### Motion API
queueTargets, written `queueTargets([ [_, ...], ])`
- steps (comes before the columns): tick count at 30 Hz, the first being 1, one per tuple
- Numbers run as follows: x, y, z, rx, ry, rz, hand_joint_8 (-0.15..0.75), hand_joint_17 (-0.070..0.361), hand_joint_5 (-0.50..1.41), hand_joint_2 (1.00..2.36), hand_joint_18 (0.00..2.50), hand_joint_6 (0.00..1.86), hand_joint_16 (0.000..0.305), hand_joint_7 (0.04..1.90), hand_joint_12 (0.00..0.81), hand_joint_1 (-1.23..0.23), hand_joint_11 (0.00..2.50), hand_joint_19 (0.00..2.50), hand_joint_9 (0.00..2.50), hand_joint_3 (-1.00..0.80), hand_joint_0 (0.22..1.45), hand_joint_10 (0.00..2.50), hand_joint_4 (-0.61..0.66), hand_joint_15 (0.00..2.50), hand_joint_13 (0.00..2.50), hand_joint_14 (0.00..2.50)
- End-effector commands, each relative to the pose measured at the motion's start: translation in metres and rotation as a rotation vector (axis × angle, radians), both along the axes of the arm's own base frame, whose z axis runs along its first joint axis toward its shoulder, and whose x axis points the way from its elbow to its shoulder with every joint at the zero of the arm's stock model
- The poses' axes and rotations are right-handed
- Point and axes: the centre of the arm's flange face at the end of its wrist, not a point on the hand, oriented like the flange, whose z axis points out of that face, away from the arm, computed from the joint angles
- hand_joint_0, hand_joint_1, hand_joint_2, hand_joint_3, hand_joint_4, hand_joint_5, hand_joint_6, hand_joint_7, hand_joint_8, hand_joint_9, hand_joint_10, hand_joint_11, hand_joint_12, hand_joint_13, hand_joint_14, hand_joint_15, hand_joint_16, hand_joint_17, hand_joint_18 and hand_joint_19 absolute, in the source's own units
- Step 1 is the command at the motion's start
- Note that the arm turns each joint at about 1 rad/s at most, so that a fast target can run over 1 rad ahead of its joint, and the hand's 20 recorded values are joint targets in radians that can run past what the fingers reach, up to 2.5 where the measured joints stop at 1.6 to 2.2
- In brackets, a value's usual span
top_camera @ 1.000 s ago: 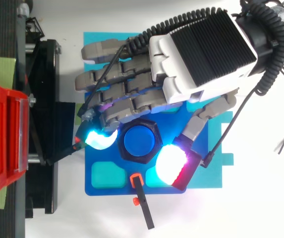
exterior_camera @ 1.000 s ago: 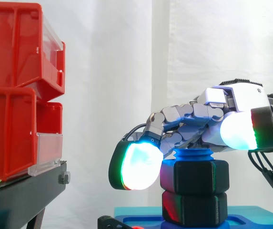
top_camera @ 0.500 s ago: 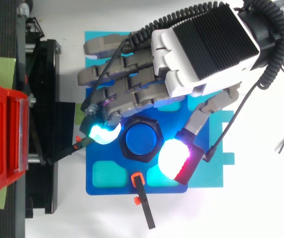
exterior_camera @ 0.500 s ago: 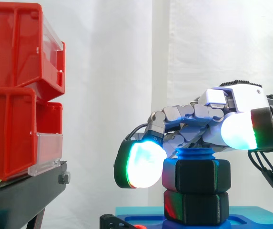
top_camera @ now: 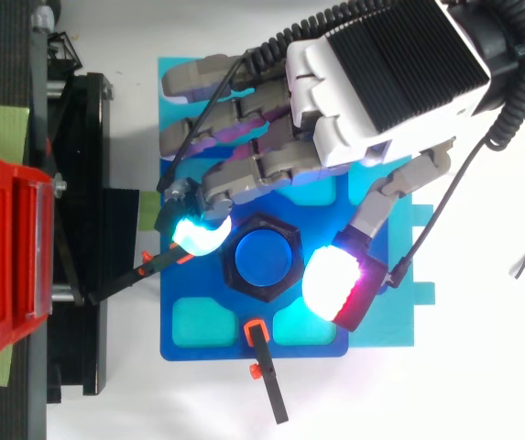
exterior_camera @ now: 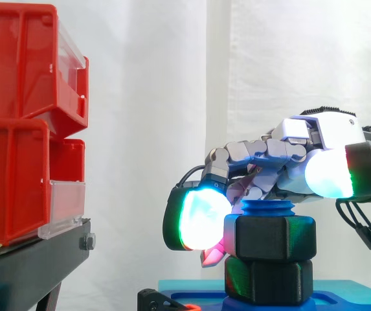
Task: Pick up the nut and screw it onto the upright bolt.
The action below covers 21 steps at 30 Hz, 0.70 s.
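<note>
**Status.** My robot hand (top_camera: 386,78) is curled around the nut (exterior_camera: 269,236), with its palm above the nut. In the top view the arm enters from the upper right. The nut is already on the upright bolt (top_camera: 264,259) and rests on a second black hex piece (exterior_camera: 269,282), which stands on the blue fixture plate (top_camera: 207,350). The bolt's blue tip shows just above the nut.

**Governing relation.** The bolt's axis is vertical and passes between my contact points. The cyan fingertip (top_camera: 198,234) touches the nut's flank on the side facing the red bins (exterior_camera: 23,116). The thumb pad (top_camera: 333,284) sits just beside the opposite corner. In the side view it rides higher than the nut, so its contact is unconfirmed.

**Judgement.** Any further turn must rotate about that vertical axis, with the nut centred between fingertip and thumb.
</note>
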Motion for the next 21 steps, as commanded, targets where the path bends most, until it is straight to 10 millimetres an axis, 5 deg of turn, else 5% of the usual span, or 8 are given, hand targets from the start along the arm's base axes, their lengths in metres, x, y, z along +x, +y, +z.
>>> queueTargets([
  [1,0.001,0.0031,0.0006,0.0,-0.002,0.003,0.256,0.084,0.03,1.0,0.09,0.5,0.037,1.53,0.346,-0.23,0.0,0.0,0.87,-0.5,0.48,0.0,0.13,0.0,0.48,0.0],
  [21,-0.0001,-0.0013,-0.0011,-0.003,-0.002,-0.001,0.245,0.073,0.07,1.0,0.33,0.5,0.033,1.53,0.321,-0.23,0.0,0.0,1.16,-0.5,0.49,0.0,0.08,0.0,0.7,0.0],
])
